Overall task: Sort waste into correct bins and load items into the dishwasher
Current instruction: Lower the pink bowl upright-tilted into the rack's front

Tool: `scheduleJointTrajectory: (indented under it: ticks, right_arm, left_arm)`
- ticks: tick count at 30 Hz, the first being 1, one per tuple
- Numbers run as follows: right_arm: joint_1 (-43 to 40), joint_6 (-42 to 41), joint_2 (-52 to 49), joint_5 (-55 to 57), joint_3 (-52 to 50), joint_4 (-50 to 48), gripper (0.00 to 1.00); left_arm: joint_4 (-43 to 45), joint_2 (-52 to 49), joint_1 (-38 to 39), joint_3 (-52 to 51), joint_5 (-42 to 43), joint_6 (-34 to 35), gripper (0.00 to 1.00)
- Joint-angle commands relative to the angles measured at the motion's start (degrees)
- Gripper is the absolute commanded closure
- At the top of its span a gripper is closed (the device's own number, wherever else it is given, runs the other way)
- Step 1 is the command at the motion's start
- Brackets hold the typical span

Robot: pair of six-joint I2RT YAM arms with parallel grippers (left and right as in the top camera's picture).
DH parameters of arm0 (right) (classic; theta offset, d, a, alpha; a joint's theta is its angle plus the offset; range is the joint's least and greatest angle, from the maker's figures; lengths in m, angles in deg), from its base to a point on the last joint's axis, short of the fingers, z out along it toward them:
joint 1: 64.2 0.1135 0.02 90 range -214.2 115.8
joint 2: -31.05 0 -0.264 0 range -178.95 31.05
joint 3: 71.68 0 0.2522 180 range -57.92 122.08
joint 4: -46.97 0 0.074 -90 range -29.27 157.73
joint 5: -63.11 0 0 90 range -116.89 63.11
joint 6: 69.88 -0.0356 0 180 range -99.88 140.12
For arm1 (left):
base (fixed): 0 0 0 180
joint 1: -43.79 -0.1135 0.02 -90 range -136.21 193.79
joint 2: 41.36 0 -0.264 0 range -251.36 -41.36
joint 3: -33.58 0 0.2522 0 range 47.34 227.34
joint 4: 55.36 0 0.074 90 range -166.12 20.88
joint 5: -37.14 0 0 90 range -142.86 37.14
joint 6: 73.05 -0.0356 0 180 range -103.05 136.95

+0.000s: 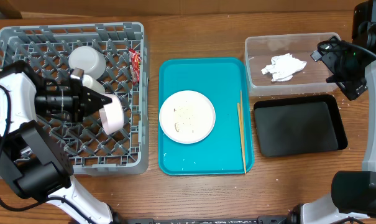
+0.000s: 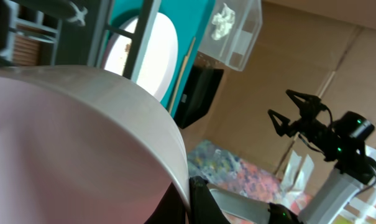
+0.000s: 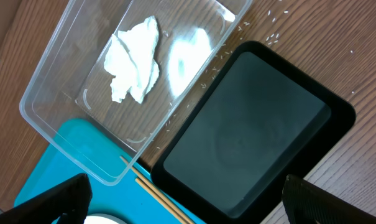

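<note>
Over the grey dish rack [image 1: 69,26], your left gripper [image 1: 102,102] is clamped tight on the rim of the white bowl [image 1: 113,116], which hangs tipped on edge above the pegs, just below and to the right of the white cup [image 1: 86,60] that already sits in the rack. To set the bowl down well, bring it straight down so the rim slides between two rows of pegs, and keep it clear of the cup. Let go only once the bowl leans on a peg and carries its own weight; the lower left of the left wrist view is filled by the bowl, so steer from the overhead view. Your right gripper [image 3: 184,186] hovers with its jaws spread wide and nothing in them, above the clear tub [image 1: 250,62] that holds the crumpled napkin [image 1: 284,67], with the black tray [image 1: 299,127] just beside the tub. Note the red-and-white sauce packet [image 1: 135,65] lying at the rack's right side: it is waste, and in my judgement it belongs in a bin. On the teal tray [image 1: 175,158] wait the plate [image 1: 203,106] with rice scraps [image 1: 184,115] and the chopsticks [image 1: 242,134]. No brand or writing is legible anywhere; the packet's print is too small to read.
</note>
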Motion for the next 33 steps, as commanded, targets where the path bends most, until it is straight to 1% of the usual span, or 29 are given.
scheduleJointTrajectory:
  ticks: [1,14,15,20,24,27,28,31,33]
  right_arm:
    - [-0.11,-0.22,1.01,-0.04,0.81,-0.26,0.0]
    - [-0.11,-0.22,1.01,-0.04,0.83,-0.28,0.0]
    - [-0.11,-0.22,1.01,-0.04,0.81,-0.26,0.0]
    - [-0.11,-0.22,1.01,-0.04,0.81,-0.26,0.0]
    - [-0.11,-0.22,1.01,-0.04,0.81,-0.26,0.0]
    - [-0.11,-0.22,1.01,-0.04,0.81,-0.26,0.0]
    - [-0.11,-0.22,1.01,-0.04,0.81,-0.28,0.0]
    - [-0.11,-0.22,1.01,-0.04,0.81,-0.28,0.0]
    - [-0.11,-0.22,1.01,-0.04,0.81,-0.26,0.0]
  left_arm:
    - [0.37,1.7,-0.15,-2.43,1.68,-7.1,0.96]
    - [0.37,1.7,-6.34,-1.92,0.2,-6.99,0.96]
    - [0.37,1.7,-7.04,-1.38,-1.01,-6.97,0.96]
    - [0.44,1.7,-7.19,-0.04,-5.57,-7.02,0.96]
    - [1.53,1.7,-7.56,0.79,-5.99,-7.04,0.96]
    - [0.66,1.7,-7.56,3.5,-6.86,-6.99,0.96]
    - [0.35,1.7,-7.56,4.72,-6.95,-6.6,0.96]
    - [0.37,1.97,-7.41,8.2,-8.0,-1.64,0.96]
    - [0.37,2.08,-7.39,10.05,-8.33,0.2,0.96]
